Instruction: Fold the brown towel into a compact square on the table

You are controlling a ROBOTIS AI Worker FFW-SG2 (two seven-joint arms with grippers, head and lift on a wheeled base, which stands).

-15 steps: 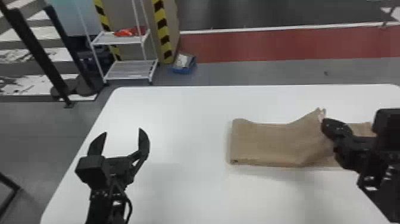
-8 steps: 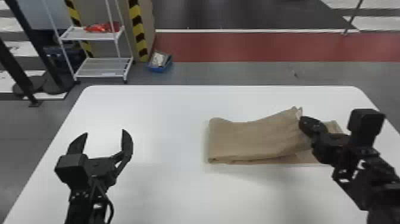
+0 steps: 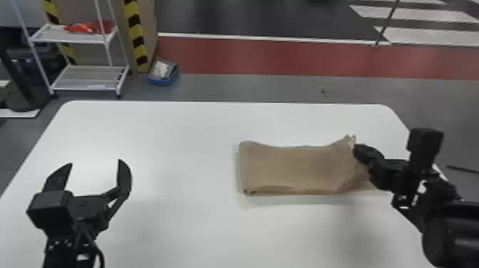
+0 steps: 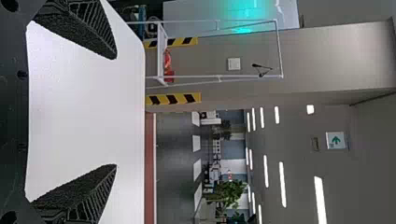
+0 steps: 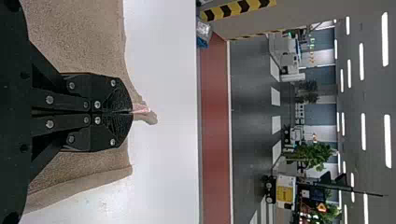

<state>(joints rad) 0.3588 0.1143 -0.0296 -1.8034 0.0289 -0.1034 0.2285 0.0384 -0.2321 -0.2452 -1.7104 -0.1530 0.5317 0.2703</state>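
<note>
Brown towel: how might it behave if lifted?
Probably floppy: the towel peaks where the right hand pinches its edge, while its other end lies flat on the table. Its folded layers may sag open, since nothing visible fastens them. Rolling seems unlikely, given its low, flat shape.

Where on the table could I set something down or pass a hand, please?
The table has a bare patch between the left gripper and the brown towel, and a strip between the towel and the far edge. It is crowded toward the towel's right end, where the right gripper pinches it.
</note>
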